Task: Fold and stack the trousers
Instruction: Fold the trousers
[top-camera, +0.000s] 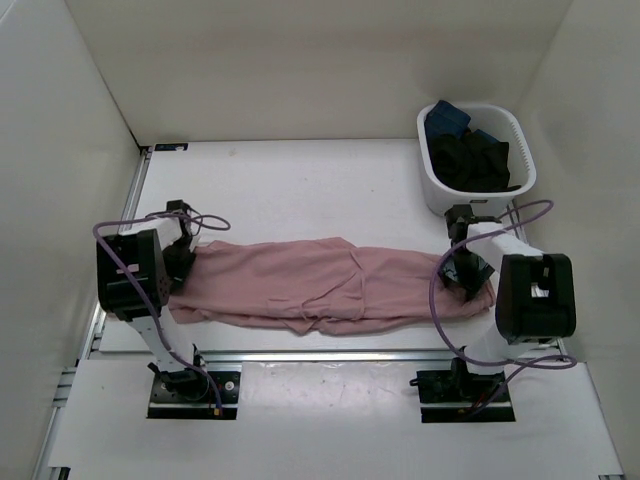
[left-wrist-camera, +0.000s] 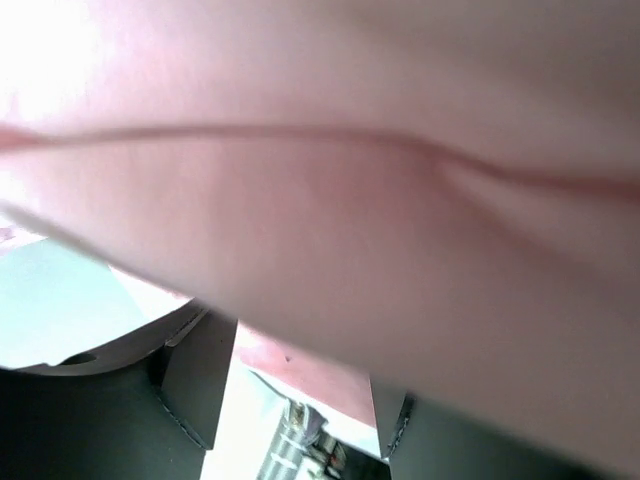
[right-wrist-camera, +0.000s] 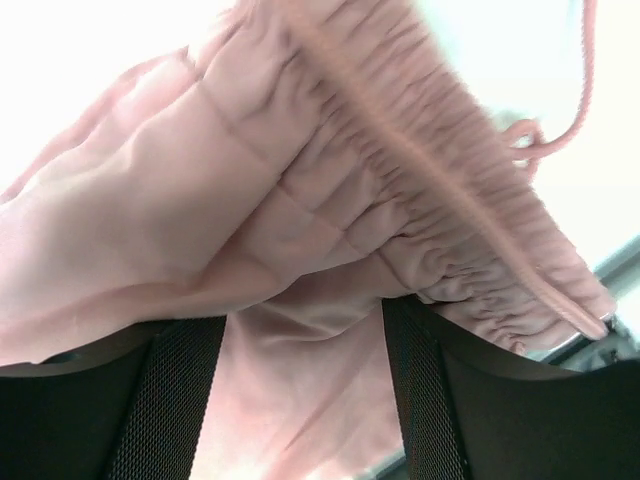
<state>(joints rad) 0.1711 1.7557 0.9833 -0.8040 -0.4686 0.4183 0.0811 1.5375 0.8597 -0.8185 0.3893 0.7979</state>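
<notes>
1. One pink pair of trousers lies stretched lengthwise along the near edge of the bench. It runs almost from the left edge to the right edge. The cloth is flat, with creases bunched about its middle.
2. Left gripper: sits at the left end of the trousers, down at cloth level by the left edge.
3. Left wrist view: blurred pink cloth fills nearly the whole frame. The two dark fingers stand apart at the bottom, with a strip of cloth showing between them. The tips are hidden, so I cannot tell whether this gripper is clamped on the cloth.
4. Right gripper: sits at the right end of the trousers, near the right edge.
5. Right wrist view: the gathered elastic waistband runs slantwise over the fingers. A thin pink drawstring loops at upper right. Cloth hangs between the two fingers, which stand apart. The tips are covered, so I cannot tell the grip here either.
6. White basket: stands in the far right corner, apart from the trousers. It holds a black garment and a dark-blue one.
7. A purple cable loops over the left arm.
</notes>
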